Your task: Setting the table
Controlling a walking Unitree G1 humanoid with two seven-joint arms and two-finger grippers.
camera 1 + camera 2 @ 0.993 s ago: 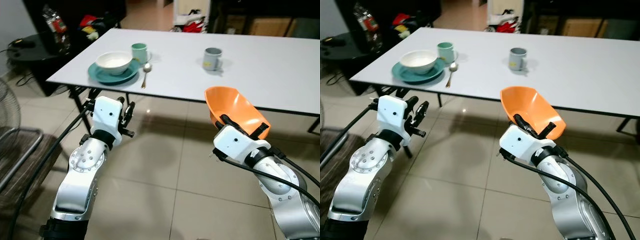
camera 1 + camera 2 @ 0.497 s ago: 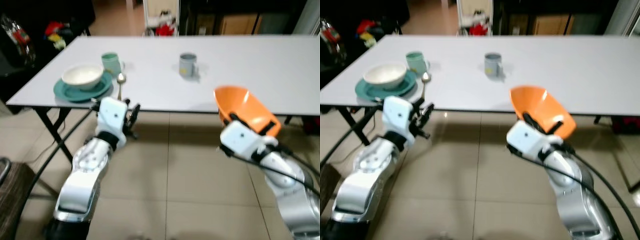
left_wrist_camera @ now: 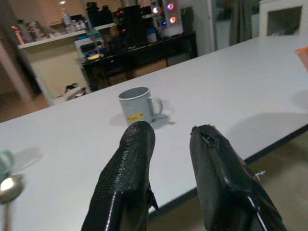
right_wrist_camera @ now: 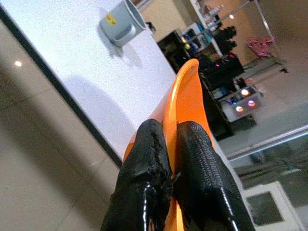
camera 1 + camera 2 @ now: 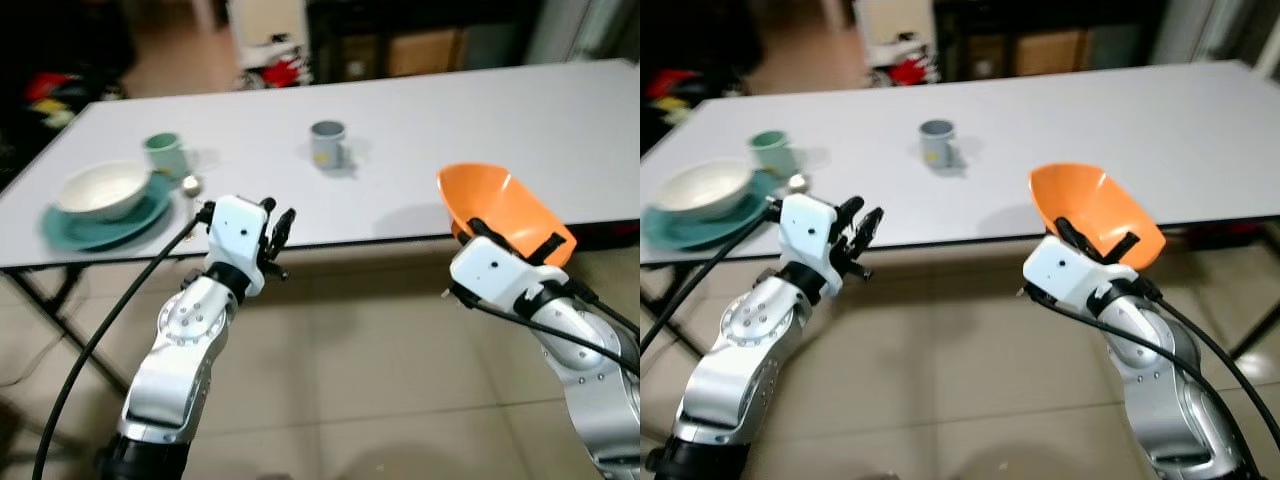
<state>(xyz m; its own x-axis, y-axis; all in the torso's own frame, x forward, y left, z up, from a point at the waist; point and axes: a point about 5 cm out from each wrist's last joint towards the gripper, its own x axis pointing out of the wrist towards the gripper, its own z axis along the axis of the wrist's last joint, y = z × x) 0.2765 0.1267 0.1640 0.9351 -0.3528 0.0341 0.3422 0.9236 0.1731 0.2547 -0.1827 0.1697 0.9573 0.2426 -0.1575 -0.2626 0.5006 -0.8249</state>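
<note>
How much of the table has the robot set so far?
One place looks done: a white bowl sits on a teal plate, with a green cup and a spoon beside it. A grey mug stands further along the table. The right gripper is shut on an orange bowl, held at the table's edge, not yet set down. The left gripper is open and holds nothing.

Desk (image 5: pixel 480 120): smooth, matt white top. Orange bowl (image 5: pixel 500 205): smooth, plastic-looking, slight sheen. Right claw (image 4: pixel 173 159) fingers: black, finely textured, rubbery. Grey mug (image 5: pixel 327 144): glazed, glossy. Arm shells: brushed silver metal with white plastic covers. Floor (image 5: pixel 380 380): glossy beige tile at 6 o'clock.
</note>
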